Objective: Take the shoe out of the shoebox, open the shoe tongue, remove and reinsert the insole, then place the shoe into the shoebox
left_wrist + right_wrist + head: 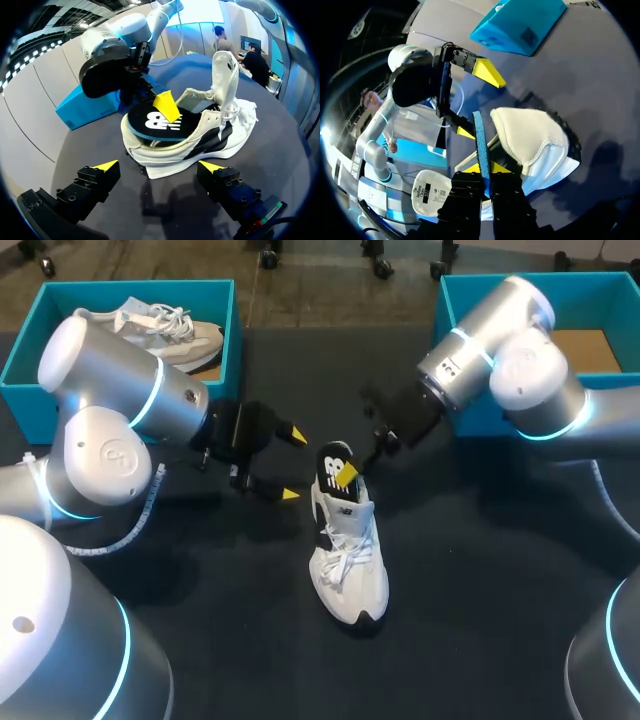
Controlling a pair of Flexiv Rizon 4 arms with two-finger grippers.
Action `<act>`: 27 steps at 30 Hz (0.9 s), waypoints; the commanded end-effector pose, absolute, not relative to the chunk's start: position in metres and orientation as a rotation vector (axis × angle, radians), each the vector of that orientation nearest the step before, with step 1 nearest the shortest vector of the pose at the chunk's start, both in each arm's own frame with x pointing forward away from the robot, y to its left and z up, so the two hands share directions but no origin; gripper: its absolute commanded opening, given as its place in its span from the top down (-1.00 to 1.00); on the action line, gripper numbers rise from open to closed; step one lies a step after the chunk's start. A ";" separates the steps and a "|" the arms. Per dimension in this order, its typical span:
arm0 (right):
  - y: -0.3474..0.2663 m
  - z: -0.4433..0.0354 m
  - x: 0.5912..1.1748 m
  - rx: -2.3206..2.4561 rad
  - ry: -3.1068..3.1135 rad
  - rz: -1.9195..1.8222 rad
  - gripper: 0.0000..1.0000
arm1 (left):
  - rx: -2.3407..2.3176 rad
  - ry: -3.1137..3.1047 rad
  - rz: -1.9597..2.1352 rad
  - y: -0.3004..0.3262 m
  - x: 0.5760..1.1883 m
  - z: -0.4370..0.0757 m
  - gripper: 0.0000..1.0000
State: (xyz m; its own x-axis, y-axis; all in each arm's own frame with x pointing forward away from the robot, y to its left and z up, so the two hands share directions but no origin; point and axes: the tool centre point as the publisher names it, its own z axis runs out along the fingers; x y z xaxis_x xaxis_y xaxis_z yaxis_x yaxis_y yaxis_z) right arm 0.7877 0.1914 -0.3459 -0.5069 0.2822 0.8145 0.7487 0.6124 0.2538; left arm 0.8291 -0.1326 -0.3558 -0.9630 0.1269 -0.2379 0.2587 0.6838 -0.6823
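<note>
In right pincer point(486, 169): insole point(481, 142), over shoe point(535, 142) heel.

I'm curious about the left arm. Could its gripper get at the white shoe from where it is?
Probably yes. The left gripper is open, and the shoe lies just ahead of its fingers with nothing between. Only the right gripper, shut on the insole at the shoe's opening, crowds that end.
</note>
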 end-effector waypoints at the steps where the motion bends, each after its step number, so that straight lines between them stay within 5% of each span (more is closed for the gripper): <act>1: 0.190 -0.351 0.772 -0.837 -2.060 -0.798 1.00 | 0.316 2.721 -1.146 -0.132 0.828 -0.356 -1.00; 5: 0.192 -0.351 0.774 -0.840 -2.070 -0.789 0.95 | 0.322 2.725 -1.143 -0.132 0.828 -0.357 -1.00; 8: 0.193 -0.347 0.779 -0.831 -2.097 -0.784 0.36 | 0.328 2.724 -1.142 -0.132 0.830 -0.357 -1.00; 12: 0.193 -0.340 0.785 -0.820 -2.129 -0.782 0.15 | 0.329 2.717 -1.139 -0.132 0.833 -0.355 -1.00; 21: 0.195 -0.334 0.804 -0.776 -2.177 -0.788 0.23 | 0.326 2.718 -1.137 -0.130 0.831 -0.354 -1.00; 23: 0.196 -0.337 0.807 -0.764 -2.175 -0.786 0.37 | 0.326 2.719 -1.137 -0.130 0.831 -0.354 -1.00; 26: 0.197 -0.343 0.809 -0.756 -2.164 -0.777 1.00 | 0.324 2.718 -1.137 -0.129 0.831 -0.355 -1.00; 27: 0.197 -0.345 0.808 -0.756 -2.161 -0.772 1.00 | 0.323 2.717 -1.136 -0.129 0.831 -0.355 -1.00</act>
